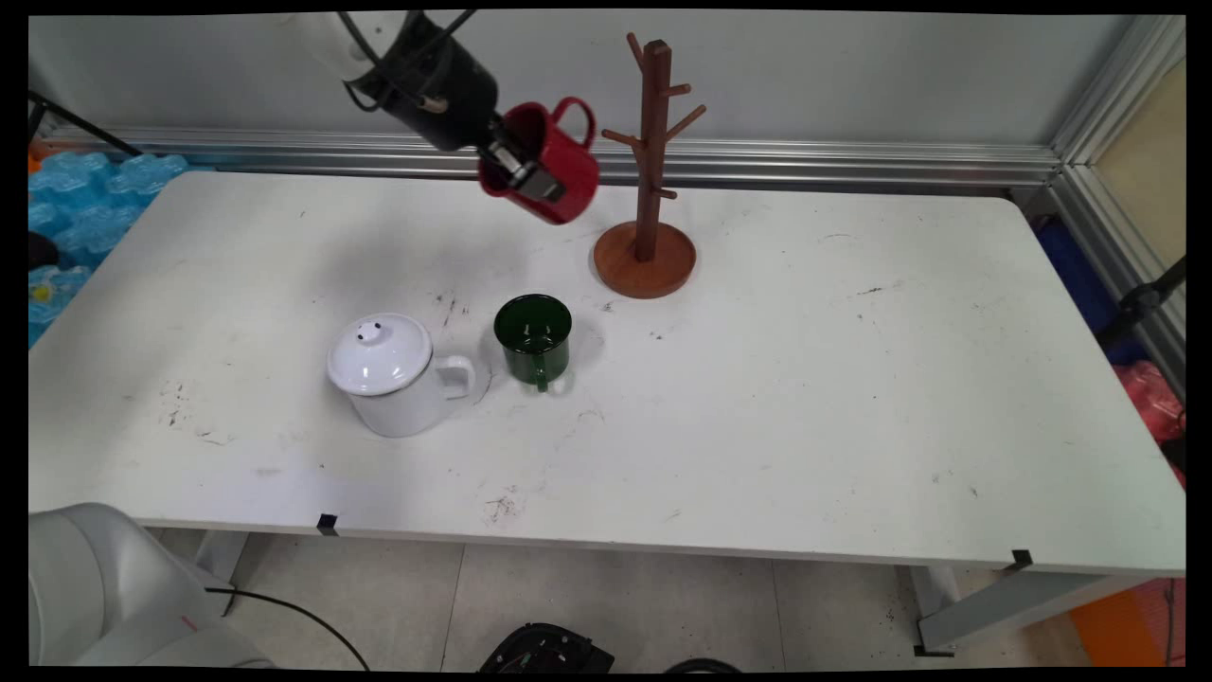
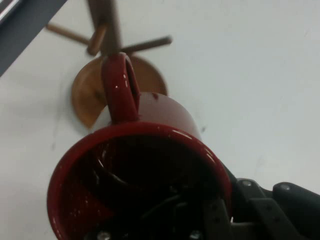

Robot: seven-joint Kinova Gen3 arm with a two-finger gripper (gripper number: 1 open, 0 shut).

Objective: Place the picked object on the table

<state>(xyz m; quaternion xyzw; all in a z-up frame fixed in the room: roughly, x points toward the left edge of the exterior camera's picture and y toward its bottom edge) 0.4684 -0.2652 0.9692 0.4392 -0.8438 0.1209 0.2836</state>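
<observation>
My gripper (image 1: 530,175) is shut on the rim of a red mug (image 1: 549,161), held tilted in the air above the table's far side. One finger (image 1: 542,185) lies on the mug's outer wall, the other inside it. The mug's handle (image 1: 578,114) points up and right, just left of the brown wooden mug tree (image 1: 651,170), apart from its pegs. In the hand view the red mug (image 2: 150,150) fills the frame, its handle (image 2: 120,90) in line with the mug tree's post (image 2: 107,25) and round base (image 2: 87,100).
A dark green mug (image 1: 535,336) stands upright in the middle of the white table (image 1: 805,398), handle toward the near edge. A white lidded pot (image 1: 393,374) with a handle stands to its left. Blue plastic packs (image 1: 76,204) lie beyond the table's left end.
</observation>
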